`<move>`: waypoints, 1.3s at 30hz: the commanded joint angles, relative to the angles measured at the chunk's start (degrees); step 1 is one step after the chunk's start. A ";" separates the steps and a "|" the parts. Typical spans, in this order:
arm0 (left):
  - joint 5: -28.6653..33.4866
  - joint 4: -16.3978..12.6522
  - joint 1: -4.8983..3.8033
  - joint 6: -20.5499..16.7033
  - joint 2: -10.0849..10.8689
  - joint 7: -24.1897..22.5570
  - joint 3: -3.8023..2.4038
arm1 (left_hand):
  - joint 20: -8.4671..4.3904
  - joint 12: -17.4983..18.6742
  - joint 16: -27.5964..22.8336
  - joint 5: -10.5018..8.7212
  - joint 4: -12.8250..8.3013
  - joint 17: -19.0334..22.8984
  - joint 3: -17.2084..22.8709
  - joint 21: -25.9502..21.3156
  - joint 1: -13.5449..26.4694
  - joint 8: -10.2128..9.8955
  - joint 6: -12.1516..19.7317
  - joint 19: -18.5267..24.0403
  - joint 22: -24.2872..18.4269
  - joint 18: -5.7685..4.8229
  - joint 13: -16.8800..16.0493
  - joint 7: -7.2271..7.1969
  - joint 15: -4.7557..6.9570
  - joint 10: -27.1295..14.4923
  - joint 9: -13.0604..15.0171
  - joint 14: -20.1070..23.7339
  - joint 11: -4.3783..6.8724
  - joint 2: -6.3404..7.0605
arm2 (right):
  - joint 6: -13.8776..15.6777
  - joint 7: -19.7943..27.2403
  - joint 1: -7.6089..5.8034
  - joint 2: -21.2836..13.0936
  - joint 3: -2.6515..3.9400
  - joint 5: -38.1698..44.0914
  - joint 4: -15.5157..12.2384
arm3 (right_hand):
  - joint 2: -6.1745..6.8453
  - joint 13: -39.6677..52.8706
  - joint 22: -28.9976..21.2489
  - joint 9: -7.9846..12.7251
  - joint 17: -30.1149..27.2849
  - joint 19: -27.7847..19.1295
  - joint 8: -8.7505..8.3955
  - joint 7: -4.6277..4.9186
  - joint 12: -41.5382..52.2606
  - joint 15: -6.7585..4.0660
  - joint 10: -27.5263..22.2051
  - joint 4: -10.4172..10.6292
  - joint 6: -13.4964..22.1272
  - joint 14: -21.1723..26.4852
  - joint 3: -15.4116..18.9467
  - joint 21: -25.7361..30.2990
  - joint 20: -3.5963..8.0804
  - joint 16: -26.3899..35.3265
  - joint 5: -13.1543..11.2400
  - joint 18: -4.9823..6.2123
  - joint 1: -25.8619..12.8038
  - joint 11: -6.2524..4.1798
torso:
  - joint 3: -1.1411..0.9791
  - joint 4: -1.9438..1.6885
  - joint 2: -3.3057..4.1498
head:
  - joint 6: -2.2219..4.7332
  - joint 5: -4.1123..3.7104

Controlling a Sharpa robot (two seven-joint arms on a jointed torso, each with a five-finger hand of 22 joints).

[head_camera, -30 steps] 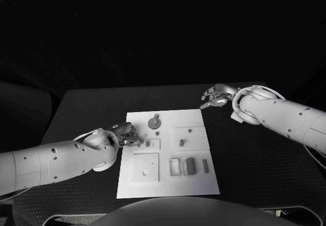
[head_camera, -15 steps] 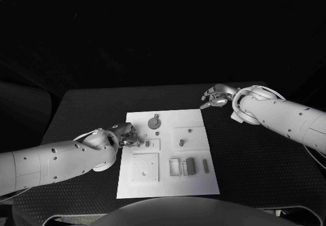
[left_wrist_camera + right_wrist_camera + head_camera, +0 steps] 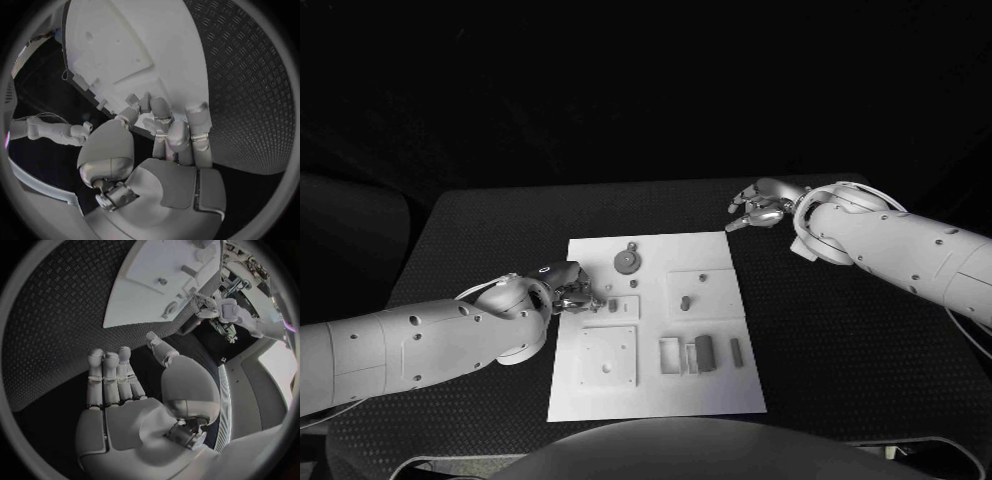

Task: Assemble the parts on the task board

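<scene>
The left hand [image 3: 567, 290] sits at the task board's [image 3: 711, 395] near-left edge, fingers curled together over a small part [image 3: 613, 306] beside them; whether it pinches anything, I cannot tell. Probably it is poised for seating that piece. The right hand [image 3: 759, 208] hovers over the desk [image 3: 848, 340], fingers spread, holding nothing, keeping clear.

No legible text, label, brand, number or sign appears on the task board [image 3: 656, 330], the parts, the table [image 3: 834, 350] or either arm in any view.
</scene>
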State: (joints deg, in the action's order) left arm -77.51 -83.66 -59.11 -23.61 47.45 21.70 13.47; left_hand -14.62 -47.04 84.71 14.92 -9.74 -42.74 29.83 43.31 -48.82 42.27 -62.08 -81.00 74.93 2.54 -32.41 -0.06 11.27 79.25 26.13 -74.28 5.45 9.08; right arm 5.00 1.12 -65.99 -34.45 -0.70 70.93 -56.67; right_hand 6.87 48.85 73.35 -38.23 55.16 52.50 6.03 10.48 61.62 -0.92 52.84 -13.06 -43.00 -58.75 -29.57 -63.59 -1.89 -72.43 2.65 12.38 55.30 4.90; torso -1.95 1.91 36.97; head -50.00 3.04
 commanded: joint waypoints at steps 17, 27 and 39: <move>0.01 -0.04 0.23 1.28 -0.03 0.45 0.14 | -0.19 -0.26 0.13 0.19 0.38 -0.09 -1.24 0.12 1.57 0.32 0.22 -0.03 0.88 1.88 -0.08 0.07 0.61 0.15 -0.06 0.07 0.40 0.86 | -0.57 0.11 0.03 0.01 0.02 0.38 -0.08 | 0.09 -0.09 0.02 0.10 -0.09 -0.10 0.30 0.98 0.21 -0.33 -0.56 0.21 0.42 -0.08 -0.02 0.33 0.32 -0.23 0.11 2.62 -0.39 0.04 | -0.02 -0.02 -0.01 | 0.00 0.03; -0.15 -0.08 0.23 1.18 0.14 1.02 0.14 | -0.24 -0.36 0.23 0.34 0.96 -0.13 -1.29 0.14 1.99 0.42 0.08 -0.15 0.86 1.93 -0.13 0.00 0.67 0.24 -0.11 0.02 0.46 0.83 | -0.54 0.11 0.03 0.00 0.02 0.38 -0.08 | 0.08 -0.11 0.02 0.11 -0.09 -0.10 0.31 0.98 0.22 -0.33 -0.57 0.22 0.43 -0.08 -0.02 0.34 0.32 -0.23 0.11 2.62 -0.40 0.04 | -0.02 0.00 0.00 | 0.00 0.12; -0.06 -0.39 0.25 1.24 0.41 1.15 0.13 | -0.21 -0.68 0.69 5.29 0.87 -0.35 -1.52 0.58 1.96 0.65 -0.22 -0.23 1.03 1.91 -0.38 -0.14 0.79 0.36 -0.33 0.07 0.58 -1.03 | -0.62 0.09 0.03 -0.02 0.02 0.38 -0.09 | 0.06 -0.12 0.01 0.11 -0.10 -0.09 0.31 0.98 0.23 -0.33 -0.57 0.23 0.43 -0.08 -0.02 0.34 0.32 -0.24 0.11 2.62 -0.41 0.05 | 0.00 -0.01 -0.01 | 0.00 0.11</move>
State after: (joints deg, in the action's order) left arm -77.53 -84.01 -59.00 -23.50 47.87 22.50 13.51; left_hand -14.60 -47.47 85.20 20.02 -8.79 -43.03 28.55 43.77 -46.91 42.59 -62.12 -80.98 74.91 2.69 -32.70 -0.23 11.50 79.32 25.78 -74.48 5.75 8.58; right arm 4.98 1.11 -65.98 -34.46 -0.70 70.94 -56.71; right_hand 6.87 48.81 73.35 -38.19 55.13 52.40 6.03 10.52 61.62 -1.00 52.63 -13.06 -42.82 -58.82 -29.57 -63.59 -1.99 -72.43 2.65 12.38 55.30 5.12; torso -1.96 1.91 36.96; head -50.00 3.17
